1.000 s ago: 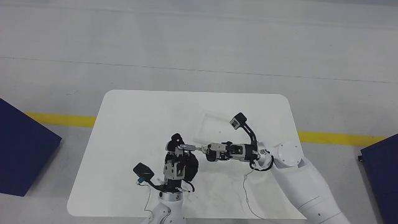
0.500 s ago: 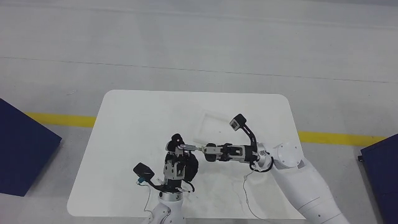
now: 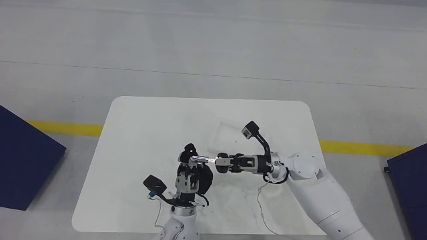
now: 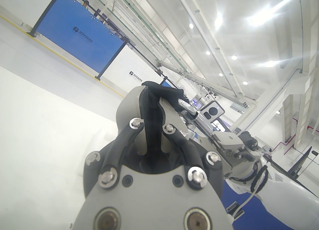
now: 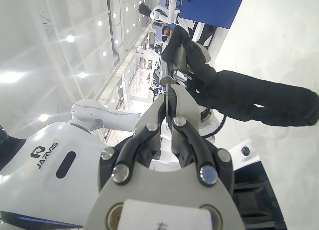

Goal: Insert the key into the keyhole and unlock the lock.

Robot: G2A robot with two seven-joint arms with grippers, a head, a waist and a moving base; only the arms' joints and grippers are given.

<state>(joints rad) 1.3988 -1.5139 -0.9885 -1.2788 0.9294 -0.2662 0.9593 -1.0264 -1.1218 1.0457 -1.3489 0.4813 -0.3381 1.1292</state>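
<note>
Over the near middle of the white table (image 3: 147,133), my left gripper (image 3: 190,165) points upward, shut on the small metal lock (image 3: 196,159). Its grey fingers (image 4: 149,96) are pressed together on the lock's black sleeve, and the lock (image 4: 186,106) shows just past their tips. My right gripper (image 3: 217,161) comes in level from the right, shut on the key (image 3: 207,161). The thin key (image 5: 166,83) sticks out between its grey fingers with its end right at the lock's silver body (image 5: 181,76). I cannot tell whether the key sits in the keyhole.
A faint rectangular outline (image 3: 233,133) lies on the table just beyond the grippers. Blue barriers (image 3: 20,157) stand on the floor off both sides of the table. The lock's black sleeve (image 5: 249,101) runs close beside my right gripper.
My right gripper has slid slightly left and shut on the key. The left gripper has stayed put.
</note>
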